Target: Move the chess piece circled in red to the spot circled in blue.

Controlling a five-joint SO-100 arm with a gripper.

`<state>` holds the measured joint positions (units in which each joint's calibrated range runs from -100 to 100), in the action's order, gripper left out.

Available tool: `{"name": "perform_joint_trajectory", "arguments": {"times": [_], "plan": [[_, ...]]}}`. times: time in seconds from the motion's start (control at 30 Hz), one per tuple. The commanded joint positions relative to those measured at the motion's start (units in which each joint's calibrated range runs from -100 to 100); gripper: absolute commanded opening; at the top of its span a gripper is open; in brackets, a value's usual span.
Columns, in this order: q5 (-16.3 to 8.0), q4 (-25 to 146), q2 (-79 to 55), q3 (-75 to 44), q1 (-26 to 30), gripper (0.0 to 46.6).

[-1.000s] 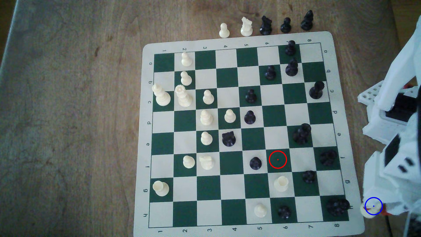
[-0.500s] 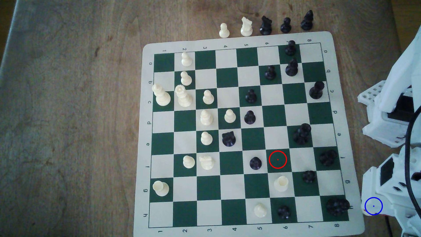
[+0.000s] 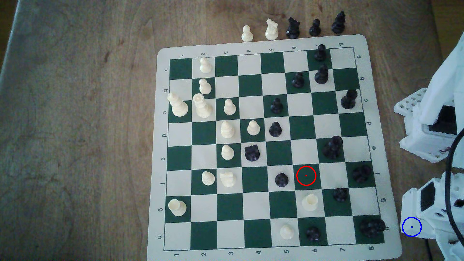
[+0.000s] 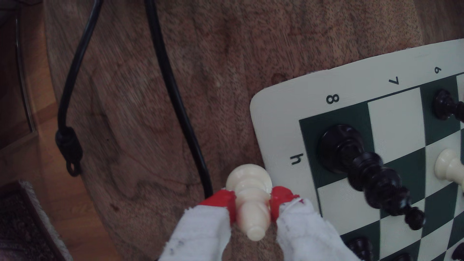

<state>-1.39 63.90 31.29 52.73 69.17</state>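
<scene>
The chess piece circled in red, a cream pawn [image 4: 251,200], is held a little above bare brown wood just off the board's h8 corner [image 4: 271,120]. My gripper [image 4: 253,204] is shut on it, one red fingertip pad [image 4: 223,200] pressed against each side of its stem. In the exterior view the white arm [image 3: 431,200] sits at the right edge and covers the pawn. The spot circled in blue [image 3: 411,226] is drawn there, off the board's near right corner. The red ring [image 3: 306,175] lies over a vacant dark square.
Two black cables [image 4: 175,100] run over the wood close behind the pawn. A black king [image 4: 341,148] stands on h8, nearest the gripper. A cream rook [image 3: 310,202] and black pieces fill the board's right side. Captured pieces [image 3: 292,27] line its far edge.
Two seconds ago the pawn showed under the blue ring in the exterior view; the arm's lower part has since shifted over it. No piece on the board has moved.
</scene>
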Motion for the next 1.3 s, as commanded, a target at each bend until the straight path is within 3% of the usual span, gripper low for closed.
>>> {"name": "perform_joint_trajectory", "arguments": {"times": [0.0, 1.03, 1.17, 1.27], "plan": [[-0.20, -0.43, -1.75, -2.05, 1.26, 0.5], [0.34, -3.46, -3.37, -5.14, -0.46, 1.3], [0.05, -3.38, -2.94, -4.59, -0.46, 7.9], [0.00, -3.38, -2.52, -4.14, -0.46, 10.0]]}}
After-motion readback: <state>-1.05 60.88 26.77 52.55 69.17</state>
